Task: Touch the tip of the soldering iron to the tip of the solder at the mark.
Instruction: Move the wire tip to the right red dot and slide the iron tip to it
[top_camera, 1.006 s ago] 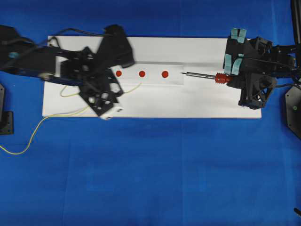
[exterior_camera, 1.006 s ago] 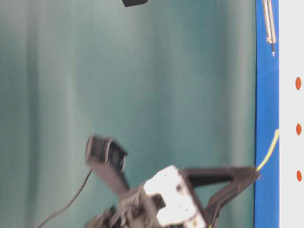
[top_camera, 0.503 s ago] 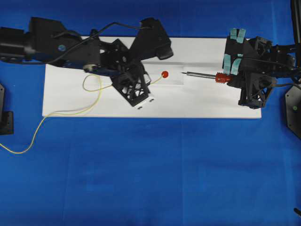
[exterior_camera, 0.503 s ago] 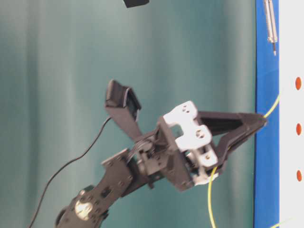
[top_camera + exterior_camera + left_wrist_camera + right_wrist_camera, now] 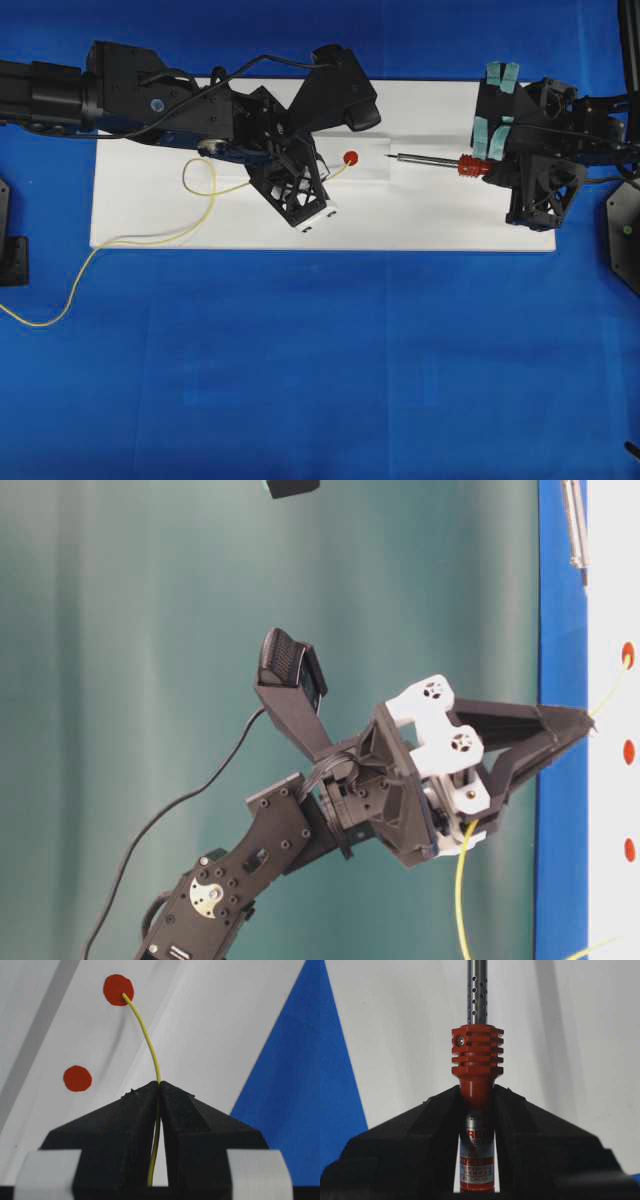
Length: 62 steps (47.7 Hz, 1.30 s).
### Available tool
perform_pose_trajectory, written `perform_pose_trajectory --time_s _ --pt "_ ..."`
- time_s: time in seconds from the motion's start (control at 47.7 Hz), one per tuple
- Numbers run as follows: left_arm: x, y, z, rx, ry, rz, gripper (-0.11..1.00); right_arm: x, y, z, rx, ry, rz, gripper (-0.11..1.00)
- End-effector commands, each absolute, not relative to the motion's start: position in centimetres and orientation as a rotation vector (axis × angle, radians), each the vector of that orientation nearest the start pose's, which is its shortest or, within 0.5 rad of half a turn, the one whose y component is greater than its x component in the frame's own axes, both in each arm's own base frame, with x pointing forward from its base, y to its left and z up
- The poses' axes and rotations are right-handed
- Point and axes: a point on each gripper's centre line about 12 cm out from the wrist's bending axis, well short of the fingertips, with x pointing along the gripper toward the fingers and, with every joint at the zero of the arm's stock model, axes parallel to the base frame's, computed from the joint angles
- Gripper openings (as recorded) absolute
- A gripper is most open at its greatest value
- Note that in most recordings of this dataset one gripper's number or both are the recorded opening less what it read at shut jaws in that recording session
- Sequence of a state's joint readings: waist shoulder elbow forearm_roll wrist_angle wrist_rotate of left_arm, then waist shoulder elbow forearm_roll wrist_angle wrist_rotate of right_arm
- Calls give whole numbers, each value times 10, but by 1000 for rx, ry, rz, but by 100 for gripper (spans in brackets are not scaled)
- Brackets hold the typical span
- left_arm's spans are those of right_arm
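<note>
Two grippers are clamped: the left gripper [image 5: 159, 1085] pinches the solder [image 5: 146, 1035], tip on a red mark [image 5: 118, 990]; bare white board [image 5: 430, 215] separates it from the soldering iron [image 5: 430, 160], labelled "CHINA", in the right gripper [image 5: 479, 1092].

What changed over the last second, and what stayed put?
The left hand, shut on the solder, swept right along the white board, bringing the solder's tip onto the rightmost red mark. The right hand kept still, gripping the soldering iron short of that mark.
</note>
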<state>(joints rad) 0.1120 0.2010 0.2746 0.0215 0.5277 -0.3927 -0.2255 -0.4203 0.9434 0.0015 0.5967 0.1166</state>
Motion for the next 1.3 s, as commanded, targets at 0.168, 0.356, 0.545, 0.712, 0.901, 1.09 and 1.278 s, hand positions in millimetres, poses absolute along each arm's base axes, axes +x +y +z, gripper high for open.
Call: perform_pose_trajectory --time_s 0.168,0.356,0.545,0.712,0.901,1.09,1.278 --pt "447 52 183 -390 942 295 2 245 -57 177 230 1072 -270 8" --pt "446 53 182 -391 944 297 2 254 -59 176 230 1083 -268 8" --pt "446 53 180 -391 949 298 2 272 -63 174 228 1105 -267 8" --pt "445 52 180 -390 949 297 2 283 -66 172 216 1134 -267 8" --pt "445 52 180 -390 951 297 2 290 -65 168 211 1166 -259 8" --pt "445 52 180 -390 951 297 2 293 -66 164 213 1193 -260 8" --pt "445 52 180 -390 951 297 2 294 -66 161 215 1216 -260 8"
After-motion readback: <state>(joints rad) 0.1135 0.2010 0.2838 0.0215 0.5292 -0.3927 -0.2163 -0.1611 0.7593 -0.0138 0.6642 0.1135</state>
